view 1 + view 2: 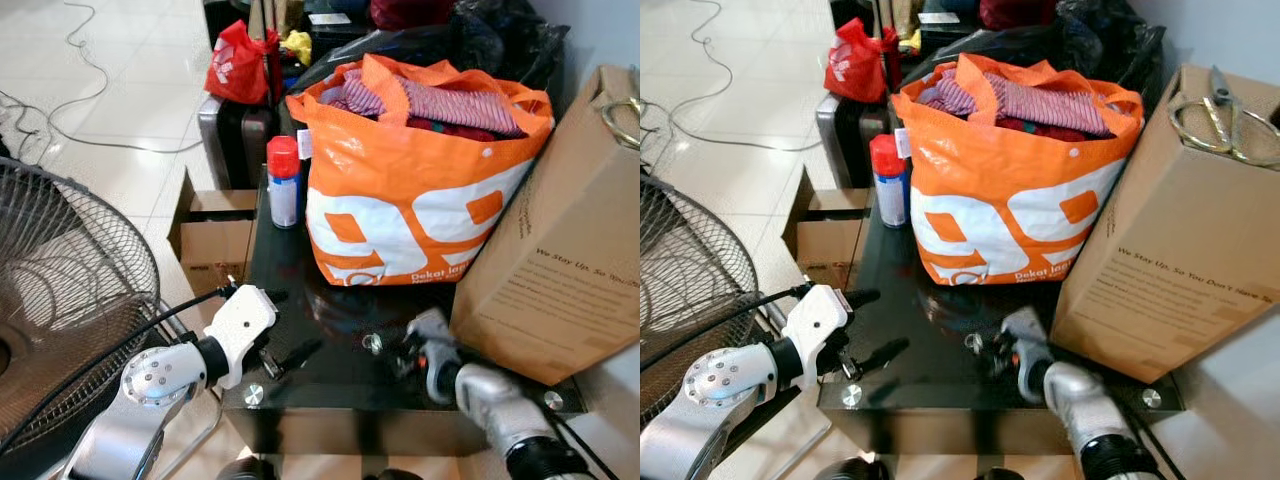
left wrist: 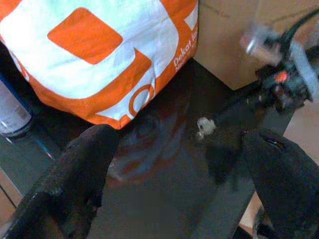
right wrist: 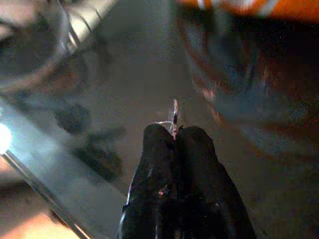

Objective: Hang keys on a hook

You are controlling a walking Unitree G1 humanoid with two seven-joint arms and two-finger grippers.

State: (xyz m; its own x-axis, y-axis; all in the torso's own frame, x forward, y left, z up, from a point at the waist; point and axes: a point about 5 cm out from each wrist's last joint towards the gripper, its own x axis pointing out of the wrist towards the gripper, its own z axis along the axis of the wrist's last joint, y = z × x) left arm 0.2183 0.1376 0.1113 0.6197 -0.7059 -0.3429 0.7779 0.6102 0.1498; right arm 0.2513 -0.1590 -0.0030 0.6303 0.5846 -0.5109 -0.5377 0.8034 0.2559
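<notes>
My right gripper [image 1: 393, 355] hovers low over the front of a glossy black table [image 1: 285, 262]. Its fingers [image 3: 192, 149] are shut on a small silver key ring [image 3: 173, 115], whose metal sticks out past the tips. The same ring shows as a silver loop [image 1: 372, 343] just above the tabletop and as a pale speck [image 2: 203, 126] in the left wrist view. My left gripper [image 1: 283, 325] is open at the table's front left corner. Its two black fingers [image 2: 79, 172] are spread wide and point across the table toward the ring, with nothing between them.
An orange and white bag of clothes [image 1: 410, 190] stands mid-table. A tall cardboard box [image 1: 560, 260] with scissors [image 1: 1220, 120] on top fills the right side. A red-capped spray can [image 1: 283, 185] stands behind left. A floor fan [image 1: 60, 300] and an open carton [image 1: 215, 240] lie left.
</notes>
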